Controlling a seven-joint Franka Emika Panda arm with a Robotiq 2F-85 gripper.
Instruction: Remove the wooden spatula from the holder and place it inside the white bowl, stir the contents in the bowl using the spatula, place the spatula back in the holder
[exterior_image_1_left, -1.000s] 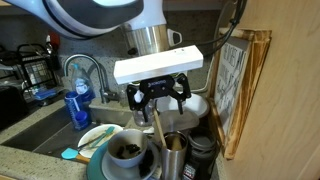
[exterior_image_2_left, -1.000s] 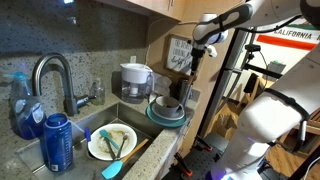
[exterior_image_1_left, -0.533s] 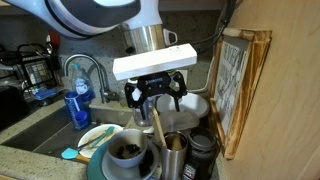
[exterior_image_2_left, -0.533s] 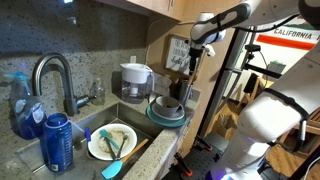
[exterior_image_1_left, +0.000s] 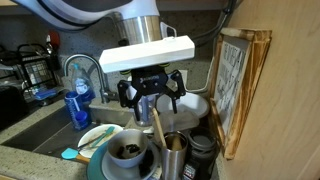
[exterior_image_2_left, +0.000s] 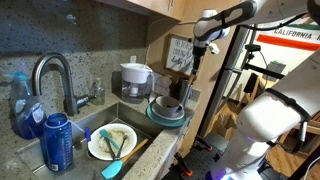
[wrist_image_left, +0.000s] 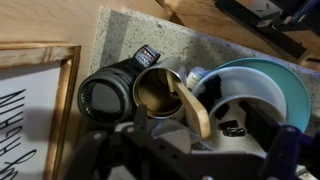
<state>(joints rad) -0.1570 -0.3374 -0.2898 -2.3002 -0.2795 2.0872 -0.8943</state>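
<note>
Wooden spatula (exterior_image_1_left: 156, 125) stands tilted in the holder (exterior_image_1_left: 173, 160), handle end up. In the wrist view its handle (wrist_image_left: 193, 108) leans on the holder's rim (wrist_image_left: 152, 95) on the side toward the white bowl (wrist_image_left: 240, 108).

Tool (exterior_image_1_left: 150, 97) hangs right over the spatula's top w/ jaws spread wide, gripping nothing. The stick's tip sits approx. at the gap between the fingers; can't tell if it touches either one.

Holder is steel, dark inside, upright on the speckled stone desk (wrist_image_left: 120, 30), just beside a black mug (wrist_image_left: 108, 95). The white bowl is on its other side, resting on a teal plate (wrist_image_left: 290, 75); in an exterior view the bowl (exterior_image_1_left: 128, 160) shows dark contents.

Behind the mug, a wood-framed sign (exterior_image_1_left: 232, 80) leans vs. the wall. A blue bottle (exterior_image_1_left: 78, 108) stands by the tap, well apart from the holder. In an exterior view the tool (exterior_image_2_left: 197, 38) is just above the holder at the desk's corner; spatula's handle can be made out there.
</note>
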